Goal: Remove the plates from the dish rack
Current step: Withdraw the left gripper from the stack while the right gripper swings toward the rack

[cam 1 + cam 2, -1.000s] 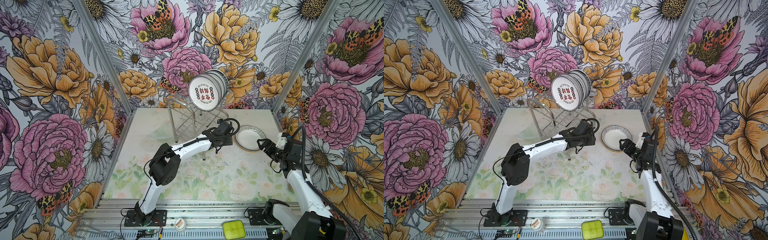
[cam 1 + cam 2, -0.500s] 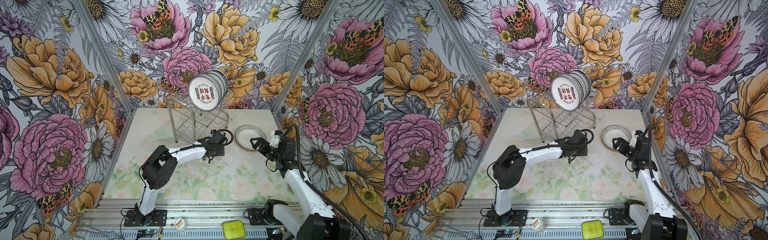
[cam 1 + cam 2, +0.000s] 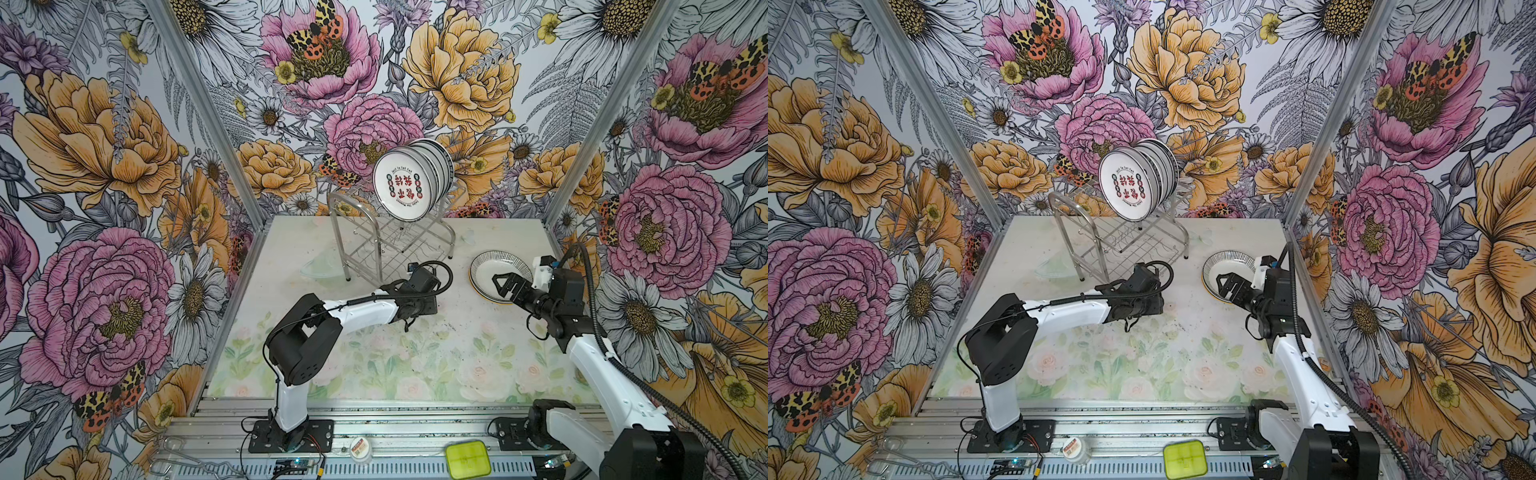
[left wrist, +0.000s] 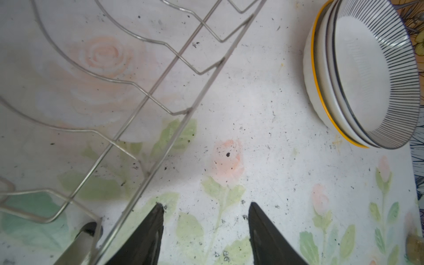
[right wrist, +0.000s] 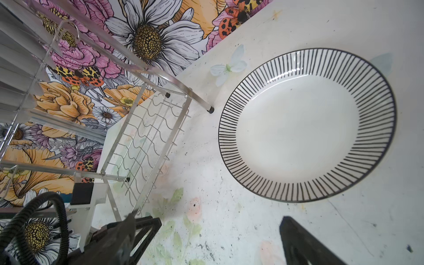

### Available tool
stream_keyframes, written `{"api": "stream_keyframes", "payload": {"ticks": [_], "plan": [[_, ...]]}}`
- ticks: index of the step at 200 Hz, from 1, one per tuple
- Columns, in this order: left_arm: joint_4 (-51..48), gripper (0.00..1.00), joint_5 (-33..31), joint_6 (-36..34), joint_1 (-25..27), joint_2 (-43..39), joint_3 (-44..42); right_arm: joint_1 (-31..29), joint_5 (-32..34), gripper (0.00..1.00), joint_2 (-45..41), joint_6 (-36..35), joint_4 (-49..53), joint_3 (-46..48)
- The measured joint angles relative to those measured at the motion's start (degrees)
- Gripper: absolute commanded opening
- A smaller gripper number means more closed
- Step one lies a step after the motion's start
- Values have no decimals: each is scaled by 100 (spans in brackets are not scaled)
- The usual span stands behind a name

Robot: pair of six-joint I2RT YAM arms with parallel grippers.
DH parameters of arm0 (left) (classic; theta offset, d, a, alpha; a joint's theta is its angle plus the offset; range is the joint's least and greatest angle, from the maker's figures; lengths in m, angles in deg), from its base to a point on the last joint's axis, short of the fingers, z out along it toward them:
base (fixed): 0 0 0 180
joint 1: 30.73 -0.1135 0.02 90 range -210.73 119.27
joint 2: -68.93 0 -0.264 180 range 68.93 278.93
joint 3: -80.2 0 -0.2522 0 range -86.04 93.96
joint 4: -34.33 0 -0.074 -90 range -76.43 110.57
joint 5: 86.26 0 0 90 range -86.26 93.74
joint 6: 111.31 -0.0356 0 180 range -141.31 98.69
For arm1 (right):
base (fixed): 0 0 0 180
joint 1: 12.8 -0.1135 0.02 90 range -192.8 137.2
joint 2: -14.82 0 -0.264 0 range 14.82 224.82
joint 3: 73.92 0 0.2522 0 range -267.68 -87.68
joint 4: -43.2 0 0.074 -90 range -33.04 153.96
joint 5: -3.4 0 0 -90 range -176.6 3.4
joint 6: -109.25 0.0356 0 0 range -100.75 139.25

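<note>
The right claw (image 5: 218,220) stands wide and empty, with the striped-rim plate (image 5: 305,124) just ahead of it, topping a stack on the tabletop (image 5: 206,160). The left claw (image 4: 205,204), partly spread, holds nothing beside the dish rack (image 3: 376,243). More plates (image 3: 401,191) stand on the rack's upper tier, above it.

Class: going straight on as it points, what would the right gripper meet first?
Probably the striped-rim plate, just ahead of the right gripper with its fingers open; height is unclear.
</note>
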Motion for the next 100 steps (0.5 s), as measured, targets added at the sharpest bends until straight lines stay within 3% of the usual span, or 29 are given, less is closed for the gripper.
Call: {"api": "stream_keyframes", "payload": {"ticks": [56,100], "plan": [[50,59,-52,127,-522,-317,-667,-527,164,99,599,-553,26,-903],[-76,59,-96,173,-1032,-693,-1261,-1526,918,97,984,-1169,278,-1803]]}}
